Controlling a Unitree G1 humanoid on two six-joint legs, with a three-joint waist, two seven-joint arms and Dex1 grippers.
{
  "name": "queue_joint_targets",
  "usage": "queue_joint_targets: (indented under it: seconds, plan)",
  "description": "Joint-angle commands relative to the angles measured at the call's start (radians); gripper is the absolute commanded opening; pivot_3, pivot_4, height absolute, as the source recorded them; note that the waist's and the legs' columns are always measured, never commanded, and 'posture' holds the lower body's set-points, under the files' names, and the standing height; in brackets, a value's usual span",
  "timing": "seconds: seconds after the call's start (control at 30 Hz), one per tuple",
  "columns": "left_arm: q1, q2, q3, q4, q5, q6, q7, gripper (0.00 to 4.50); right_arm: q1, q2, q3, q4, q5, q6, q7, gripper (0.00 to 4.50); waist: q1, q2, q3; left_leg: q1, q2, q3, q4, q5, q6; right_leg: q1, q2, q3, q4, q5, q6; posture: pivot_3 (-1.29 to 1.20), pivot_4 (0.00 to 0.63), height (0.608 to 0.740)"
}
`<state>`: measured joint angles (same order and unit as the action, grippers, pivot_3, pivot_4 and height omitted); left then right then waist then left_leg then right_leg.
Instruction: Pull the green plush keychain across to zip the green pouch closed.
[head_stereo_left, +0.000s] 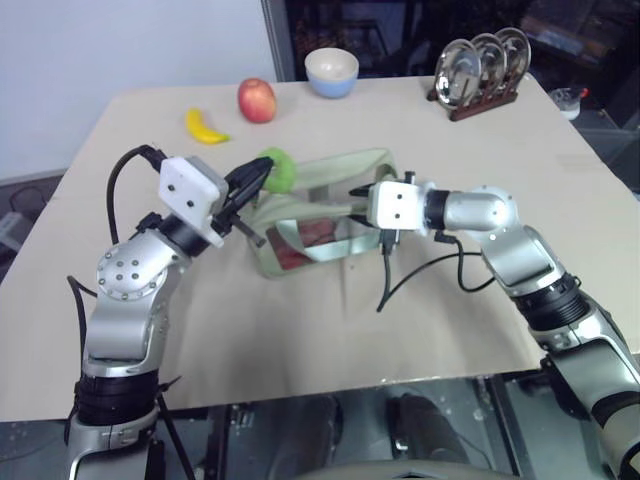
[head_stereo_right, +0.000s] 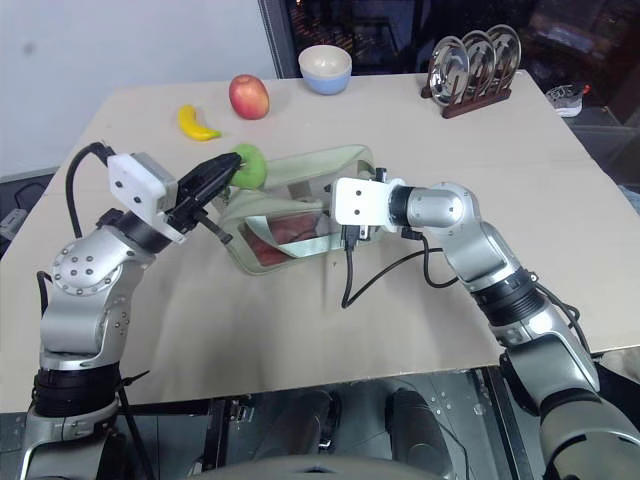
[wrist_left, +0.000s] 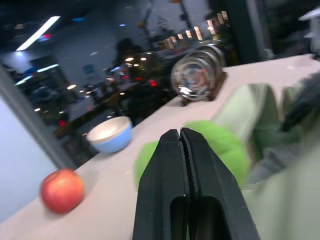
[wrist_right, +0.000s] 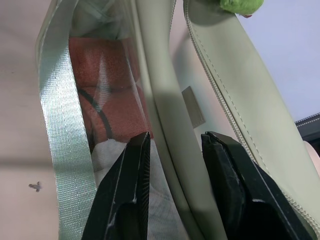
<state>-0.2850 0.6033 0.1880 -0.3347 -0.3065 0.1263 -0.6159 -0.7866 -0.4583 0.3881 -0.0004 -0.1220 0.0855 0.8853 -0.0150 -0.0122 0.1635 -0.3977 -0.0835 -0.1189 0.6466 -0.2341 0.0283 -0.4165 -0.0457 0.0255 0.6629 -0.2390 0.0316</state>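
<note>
The left gripper (head_stereo_right: 225, 172) is pinched fully shut at the green plush keychain (head_stereo_right: 250, 166), at the left end of the green pouch (head_stereo_right: 300, 215) in the table's middle. The right gripper (wrist_right: 175, 150) is open around the pouch's edge, not yet clamping it. The pull hasn't started yet — next, a steady draw along the zip line.

My left gripper (wrist_left: 181, 137) has matt black plastic fingers with fine ribbing, and the green plush keychain (head_stereo_left: 280, 169) beside them is fuzzy cloth. The green pouch (head_stereo_left: 330, 175) is smooth stitched fabric with a glossy clear plastic panel and woven strap. The table (head_stereo_left: 300, 330) is matt beige; near its far edge sit a glossy apple (head_stereo_left: 257, 100) and shiny metal plates (head_stereo_left: 480, 62) in a wooden rack (head_stereo_left: 484, 103)
</note>
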Motion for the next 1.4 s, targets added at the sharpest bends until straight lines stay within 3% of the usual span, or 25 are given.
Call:
queue_joint_targets:
  seconds: [0.03, 0.07, 0.1, 0.13, 0.2, 0.3, 0.47, 0.8, 0.97, 1.07, 1.13, 1.23, 1.4]
  plan:
    - [0.036, 0.023, 0.101, -0.042, -0.111, 0.038, -0.031, 0.28, 0.005, 0.003, -0.022, -0.041, 0.027, 0.037, 0.023, 1.6, -0.003, 0.0, 0.0, 0.0, 0.0, 0.0, 0.0, 0.0, 0.0, 0.0, 0.0, 0.0, 0.0, 0.0, 0.0, 0.0, 0.15, 0.74]
    - [0.059, 0.024, 0.145, -0.055, -0.162, 0.06, -0.034, 0.67, 0.004, 0.004, -0.028, -0.049, 0.044, 0.052, 0.035, 2.01, -0.003, 0.0, 0.0, 0.0, 0.001, 0.0, 0.0, 0.0, 0.0, 0.0, 0.0, 0.0, 0.0, 0.0, 0.0, 0.0, 0.15, 0.74]
    - [0.079, 0.022, 0.189, -0.069, -0.222, 0.092, -0.03, 0.67, 0.003, 0.005, -0.034, -0.057, 0.058, 0.065, 0.044, 2.01, -0.003, 0.0, 0.0, 0.0, 0.001, 0.0, 0.0, 0.0, 0.0, 0.0, 0.0, 0.0, 0.0, 0.0, 0.0, 0.0, 0.15, 0.74]
    - [0.092, 0.021, 0.216, -0.081, -0.262, 0.116, -0.025, 1.29, 0.003, 0.005, -0.037, -0.065, 0.066, 0.074, 0.049, 2.38, -0.004, 0.0, 0.0, 0.0, 0.001, 0.0, 0.0, 0.0, 0.0, -0.001, 0.001, 0.0, 0.0, 0.0, 0.0, 0.0, 0.15, 0.74]
    - [0.192, 0.047, 0.276, -0.127, -0.318, 0.144, -0.077, 1.99, 0.004, 0.004, -0.043, -0.076, 0.064, 0.077, 0.04, 3.15, -0.005, 0.0, 0.0, 0.0, 0.001, 0.0, 0.0, 0.0, 0.0, -0.001, 0.001, 0.0, 0.0, 0.0, 0.0, 0.0, 0.15, 0.74]
    - [0.374, 0.055, 0.335, -0.166, -0.362, 0.172, -0.139, 2.02, 0.007, 0.004, -0.049, -0.094, 0.072, 0.089, 0.041, 4.44, -0.003, 0.001, 0.001, 0.0, 0.001, 0.001, -0.002, 0.0, 0.0, -0.001, 0.0, 0.002, -0.001, 0.0, 0.0, 0.0, 0.15, 0.74]
    - [0.454, 0.021, 0.228, -0.149, -0.273, 0.129, -0.138, 2.02, 0.008, 0.001, -0.051, -0.117, 0.083, 0.105, 0.048, 4.44, 0.017, 0.001, 0.001, 0.0, 0.0, -0.002, -0.003, -0.001, 0.002, 0.0, -0.001, -0.002, -0.002, 0.0, 0.0, 0.0, 0.15, 0.74]
    - [0.338, -0.053, 0.064, -0.019, -0.08, 0.062, -0.035, 2.02, -0.045, -0.027, -0.126, -0.279, 0.222, 0.309, 0.09, 4.44, 0.019, 0.001, 0.001, 0.0, 0.0, -0.001, -0.003, -0.001, 0.001, 0.0, -0.001, 0.0, -0.002, 0.0, 0.0, 0.0, 0.15, 0.74]
    - [0.312, -0.062, 0.037, -0.002, -0.066, 0.04, -0.043, 2.02, -0.139, 0.049, -0.093, -0.249, 0.181, 0.343, 0.003, 4.44, 0.005, 0.001, 0.001, 0.0, 0.0, -0.001, -0.005, -0.001, 0.001, -0.001, -0.001, 0.0, -0.001, 0.0, 0.0, 0.0, 0.15, 0.74]
    - [0.309, -0.063, 0.035, -0.003, -0.06, 0.029, -0.042, 0.81, -0.191, 0.126, -0.073, -0.185, 0.145, 0.367, -0.072, 4.5, 0.0, 0.001, 0.001, 0.0, 0.0, -0.001, -0.005, -0.001, 0.001, -0.002, -0.001, 0.0, -0.001, 0.0, 0.0, 0.0, 0.15, 0.74]
    - [0.309, -0.063, 0.033, -0.007, -0.054, 0.025, -0.038, 0.02, -0.23, 0.249, -0.136, -0.155, 0.216, 0.553, -0.161, 4.5, 0.0, 0.001, 0.001, 0.0, 0.0, -0.001, -0.005, 0.0, 0.0, -0.002, -0.001, 0.0, -0.001, 0.0, 0.0, 0.0, 0.15, 0.74]
    - [0.311, -0.061, 0.029, -0.012, -0.042, 0.016, -0.037, 0.02, -0.255, 0.352, -0.2, -0.155, 0.319, 0.756, -0.194, 4.5, 0.001, 0.001, 0.001, 0.0, 0.0, -0.001, -0.006, 0.0, -0.001, -0.004, 0.0, 0.001, 0.0, 0.0, -0.001, 0.0, 0.15, 0.74]
    - [0.32, -0.063, 0.028, -0.014, -0.025, -0.004, -0.032, 0.02, -0.265, 0.414, -0.213, -0.118, 0.36, 0.819, -0.249, 4.5, 0.002, 0.001, 0.001, -0.002, -0.002, 0.0, -0.007, 0.0, -0.001, -0.005, -0.002, 0.001, -0.002, 0.0, 0.0, 0.0, 0.15, 0.74]
